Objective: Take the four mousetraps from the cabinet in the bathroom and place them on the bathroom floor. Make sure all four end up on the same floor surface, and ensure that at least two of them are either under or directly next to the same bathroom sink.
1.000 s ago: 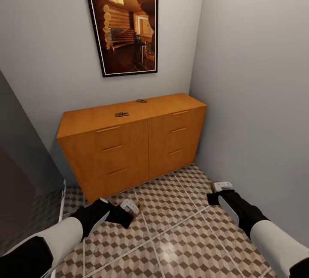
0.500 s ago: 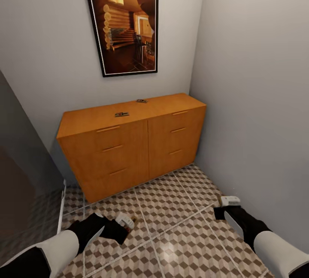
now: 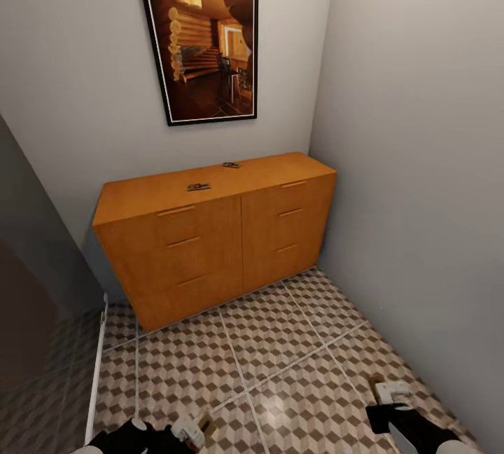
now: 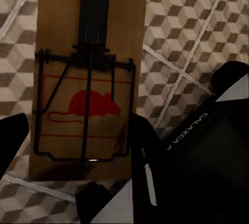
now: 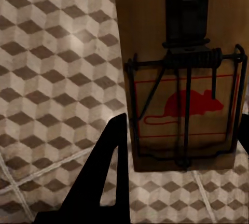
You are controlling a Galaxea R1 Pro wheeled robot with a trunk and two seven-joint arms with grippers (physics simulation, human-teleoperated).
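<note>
The orange-brown cabinet (image 3: 210, 244) stands against the far wall. Two mousetraps (image 3: 199, 187) (image 3: 231, 164) lie on its top as small dark slips. My left gripper (image 3: 183, 433) sits low at the head view's bottom edge, shut on a third mousetrap (image 4: 85, 79), a tan board with a red mouse print and a wire spring. One dark finger (image 4: 142, 149) presses the board's side. My right gripper (image 3: 390, 395) is shut on another mousetrap (image 5: 181, 79) above the cube-patterned bathroom floor (image 3: 280, 342). Its dark finger (image 5: 111, 172) lies along the board's edge. The sink is out of view.
A framed picture (image 3: 203, 33) hangs above the cabinet. A grey wall (image 3: 420, 160) closes the right side close to my right arm. A dark glass panel (image 3: 35, 279) with a white sill (image 3: 94, 384) bounds the left.
Both arms have drawn back toward the bottom of the head view, each still holding its mousetrap. The cabinet and the two traps on it have not moved.
</note>
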